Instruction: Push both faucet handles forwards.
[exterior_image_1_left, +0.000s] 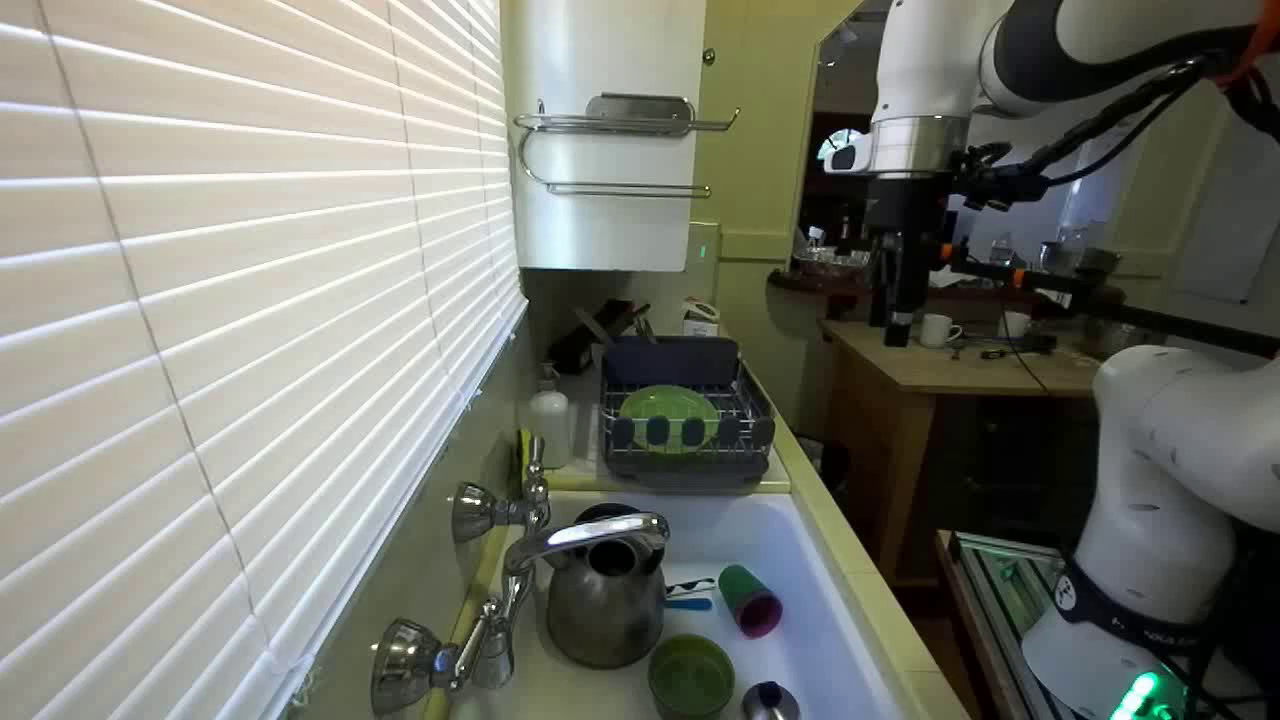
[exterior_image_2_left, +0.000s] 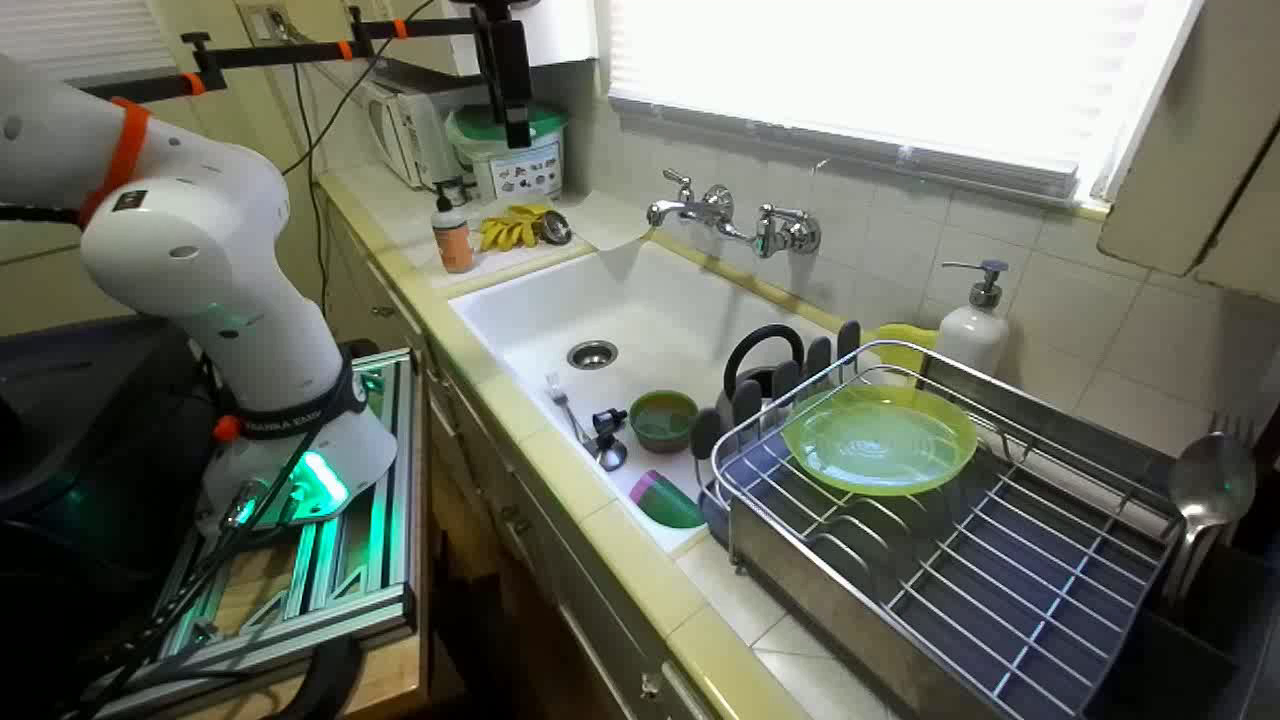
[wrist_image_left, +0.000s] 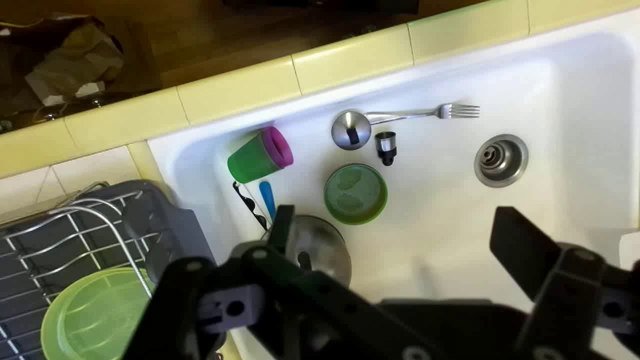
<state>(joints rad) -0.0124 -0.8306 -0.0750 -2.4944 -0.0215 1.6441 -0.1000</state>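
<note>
Two chrome faucet handles with short levers are on the wall behind the sink. In an exterior view the near handle (exterior_image_1_left: 480, 645) and far handle (exterior_image_1_left: 537, 475) flank the faucet spout (exterior_image_1_left: 590, 535). In an exterior view they are the left handle (exterior_image_2_left: 682, 185) and right handle (exterior_image_2_left: 785, 218), beside the spout (exterior_image_2_left: 685, 211). My gripper (wrist_image_left: 396, 210) is open and empty, fingers wide apart, high above the sink and apart from the handles. It also shows in both exterior views (exterior_image_1_left: 896, 335) (exterior_image_2_left: 517, 135). No handle can be made out in the wrist view.
The steel kettle (exterior_image_1_left: 605, 615) stands in the sink near the dish rack. A green bowl (wrist_image_left: 355, 194), a green and pink cup (wrist_image_left: 260, 155) and a fork (wrist_image_left: 450, 111) lie in the sink. A dish rack (exterior_image_2_left: 1030, 560) with a green plate (exterior_image_2_left: 880, 440) and a white soap bottle (exterior_image_2_left: 972, 335) stand beside it.
</note>
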